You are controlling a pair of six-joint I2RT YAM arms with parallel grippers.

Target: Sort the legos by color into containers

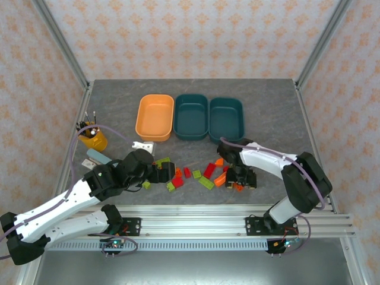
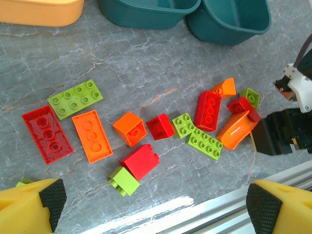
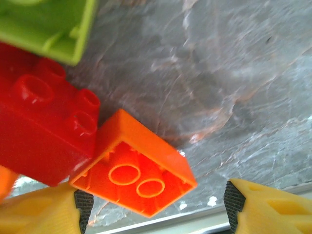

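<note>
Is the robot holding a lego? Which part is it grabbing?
Nothing is held. The left gripper and right gripper are both open; an orange brick lies loose between the right one's fingers.

Three trays stand in a close row at the back of the worktop (image 1: 267,119): left tray (image 1: 155,117), middle tray (image 1: 191,116), right tray (image 1: 226,119); the legos (image 1: 196,174) lie scattered before them, between the left tool (image 1: 159,173) and the right tool (image 1: 240,181); a cup (image 1: 93,137) stands near the left edge.
</note>
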